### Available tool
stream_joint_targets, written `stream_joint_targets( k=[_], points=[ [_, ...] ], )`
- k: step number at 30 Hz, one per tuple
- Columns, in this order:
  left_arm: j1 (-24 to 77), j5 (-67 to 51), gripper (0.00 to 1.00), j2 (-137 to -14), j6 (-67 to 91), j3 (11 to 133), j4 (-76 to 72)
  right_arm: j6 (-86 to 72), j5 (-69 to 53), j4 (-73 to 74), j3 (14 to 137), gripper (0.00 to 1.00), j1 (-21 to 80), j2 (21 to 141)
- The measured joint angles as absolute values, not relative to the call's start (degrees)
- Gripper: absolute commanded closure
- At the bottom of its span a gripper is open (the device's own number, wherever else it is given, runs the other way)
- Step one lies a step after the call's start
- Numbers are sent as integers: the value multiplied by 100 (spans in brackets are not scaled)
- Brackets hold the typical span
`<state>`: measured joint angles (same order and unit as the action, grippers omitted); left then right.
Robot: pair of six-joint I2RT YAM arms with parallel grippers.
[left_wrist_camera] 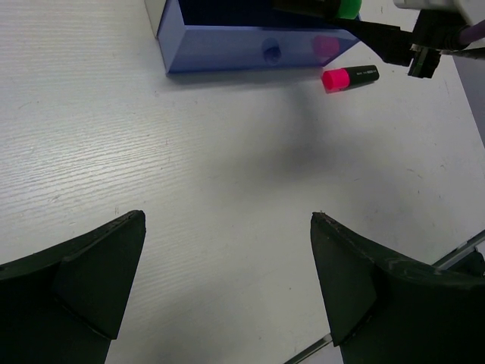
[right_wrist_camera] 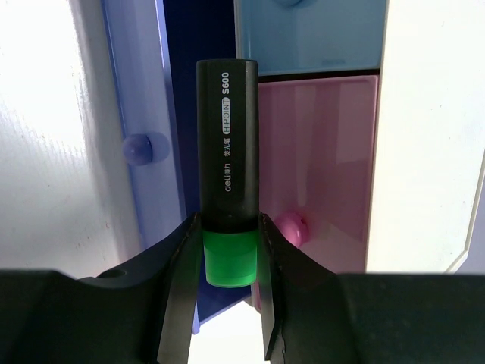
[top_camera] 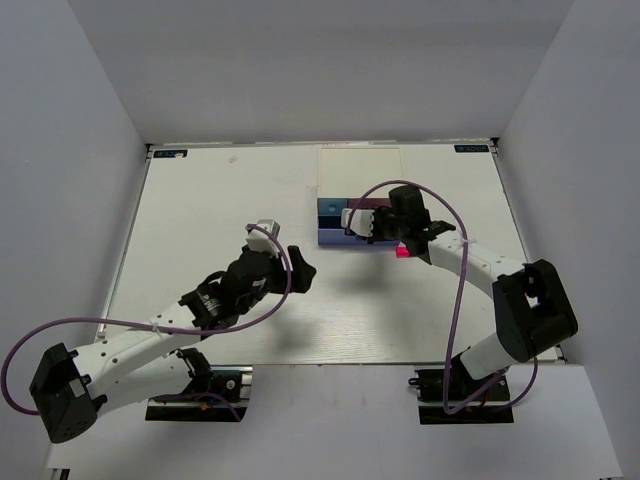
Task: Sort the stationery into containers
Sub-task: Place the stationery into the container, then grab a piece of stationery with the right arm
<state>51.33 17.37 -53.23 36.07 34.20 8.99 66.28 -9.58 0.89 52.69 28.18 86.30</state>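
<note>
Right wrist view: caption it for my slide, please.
Right tool holds a green-capped highlighter by its cap over the open blue-purple drawer.

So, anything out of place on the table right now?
One stray: a pink-capped highlighter lies on its side on the table, beside the pulled-out purple drawer rather than in any drawer. The right gripper grips the green-capped highlighter by its cap end. Nothing looks spilled or damaged.

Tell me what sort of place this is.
Probably a robot test cell in a lab: a white table boxed in by plain white panels, a left arm and right arm bolted at its edge, and staged props, a small drawer box and a green-capped highlighter in the right tool.
</note>
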Motion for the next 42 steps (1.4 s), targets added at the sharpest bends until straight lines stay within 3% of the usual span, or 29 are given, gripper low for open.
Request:
stream_joint_targets(
  k=[14, 25, 30, 31, 33, 34, 35, 42],
  points=[
    [5133, 1741, 1, -5190, 3653, 3409, 897, 6464, -784, -97, 5225, 54, 2891, 8672],
    [5133, 1741, 1, -5144, 3671, 3306, 897, 6431, -746, -167, 5076, 53, 2908, 8670],
    [5133, 1750, 1, -5057, 3704, 3304, 899, 6191, -1007, -51, 5076, 67, 2906, 8479],
    [5133, 1756, 1, -5041, 3708, 3304, 899, 6141, -1103, 10, 5076, 75, 2893, 8370],
    [5133, 1765, 1, -5013, 3712, 3301, 902, 6023, -1343, 141, 5076, 83, 2873, 8090],
    [5133, 1769, 1, -5002, 3721, 3297, 899, 5986, -1479, 198, 5076, 95, 2851, 7931],
    [5133, 1774, 1, -4991, 3736, 3288, 902, 5944, -1608, 279, 5076, 100, 2829, 7776],
    [5133, 1787, 1, -4958, 3758, 3256, 913, 5583, -2381, 1072, 5078, 100, 2362, 7382]
  ],
)
